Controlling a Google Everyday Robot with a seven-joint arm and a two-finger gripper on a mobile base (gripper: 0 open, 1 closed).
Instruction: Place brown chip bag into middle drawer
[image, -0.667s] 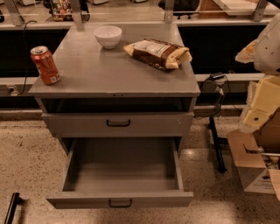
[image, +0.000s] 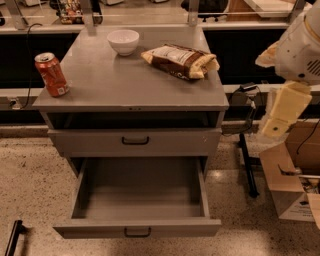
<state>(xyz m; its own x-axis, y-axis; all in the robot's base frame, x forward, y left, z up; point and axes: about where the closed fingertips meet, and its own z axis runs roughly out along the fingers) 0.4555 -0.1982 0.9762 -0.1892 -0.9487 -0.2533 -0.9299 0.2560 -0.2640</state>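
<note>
The brown chip bag (image: 180, 61) lies on the back right of the grey cabinet's top (image: 125, 85), dark brown with a white panel and pale yellow ends. The middle drawer (image: 137, 227) is pulled out and holds nothing; its small black handle faces me. The drawer one tier higher (image: 135, 141) is shut. My gripper (image: 278, 120), pale yellow under the white arm, hangs at the right edge of the view, beside the cabinet and higher than the bag, touching nothing.
A red soda can (image: 52, 74) stands at the top's left edge. A white bowl (image: 123, 41) sits at the back. A cardboard box (image: 295, 180) and a black stand (image: 247, 160) are on the floor to the right.
My arm and gripper have shifted a little to the left, toward the cabinet. The bag, can, bowl and drawers have not moved.
</note>
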